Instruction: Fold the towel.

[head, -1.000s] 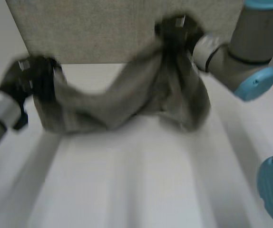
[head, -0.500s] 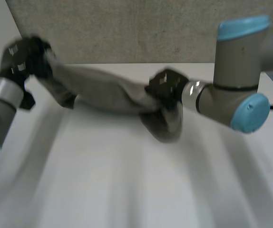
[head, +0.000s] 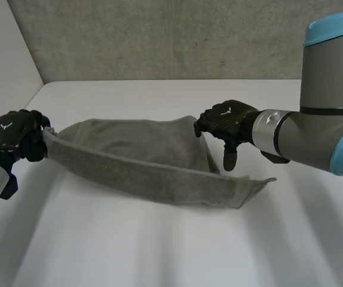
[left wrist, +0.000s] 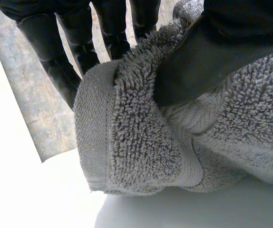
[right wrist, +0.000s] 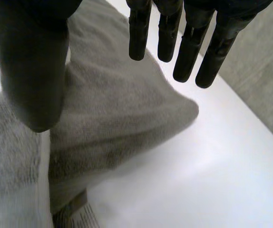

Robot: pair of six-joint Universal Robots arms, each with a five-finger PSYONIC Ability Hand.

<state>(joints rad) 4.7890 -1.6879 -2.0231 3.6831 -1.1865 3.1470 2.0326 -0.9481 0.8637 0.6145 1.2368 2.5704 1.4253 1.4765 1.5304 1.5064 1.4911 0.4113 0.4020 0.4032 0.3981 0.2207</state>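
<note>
- Head view: a grey terry towel (head: pixel 141 161) lies across the middle of the white table (head: pixel 159 251). It runs as a long, loosely doubled band from the left edge of the frame to right of centre.
- The hemmed front edge of the towel slants down towards the lower right and ends in a pointed corner that lies flat on the table.
- The left hand (head: pixel 13 137), at the frame's left edge, is clenched on the towel's left end. It holds that end a little above the tabletop.
- The right hand (head: pixel 225 119), right of centre, hovers over the far right part of the towel. One digit points straight down just beside the cloth and grips nothing.
- The right arm (head: pixel 315 131) fills the right side of the frame, and a grey wall (head: pixel 159 36) stands behind the table.
- Left wrist view: the left hand (left wrist: pixel 222 47) pinches the towel (left wrist: pixel 146 152). The thumb presses into the looped pile on one side, and the fingers (left wrist: pixel 55 52) are behind the hemmed edge, which wraps over them. The table (left wrist: pixel 174 209) lies beneath the bunched cloth.
- Right wrist view: the right hand (right wrist: pixel 32 71) is released, with the fingers (right wrist: pixel 189 52) straight and apart from the thumb.
- The towel (right wrist: pixel 112 123) lies under the palm with a rounded fold of it below the fingertips. Bare table (right wrist: pixel 212 180) lies beyond that fold.
</note>
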